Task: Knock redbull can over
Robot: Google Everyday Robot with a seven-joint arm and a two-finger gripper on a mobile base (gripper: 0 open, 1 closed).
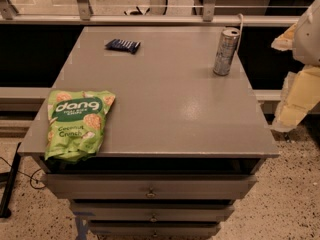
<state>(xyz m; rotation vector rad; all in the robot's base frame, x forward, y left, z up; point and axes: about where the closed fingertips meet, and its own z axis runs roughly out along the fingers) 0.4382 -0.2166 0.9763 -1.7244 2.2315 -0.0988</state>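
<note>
Silver with blue patches, the redbull can (pixel 226 51) is standing upright on the grey cabinet top (pixel 165 104), close to that surface's far right corner, with its shiny rim facing up. Nothing is touching the can.

The gripper (pixel 299 98) is hanging to the right of the can and somewhat nearer the camera, out past the cabinet's right edge and well apart from the can. It is showing only as pale yellow and white shapes partly cut off by the frame's border, and it is open.

A small flat dark blue packet (pixel 123 45) is lying far to the left of the can, at roughly the same depth along the back of the top. A green snack bag (pixel 77 124) printed "dang" is lying well to the left of the can and much nearer the camera, with its lower end drooping over the front edge.

Below the can's level, at the cabinet's front, grey drawer fronts (pixel 150 186) with small knobs are stepping downward. Just behind the can, a thin pale cable (pixel 240 26) is curving up toward a horizontal rail (pixel 150 20).
</note>
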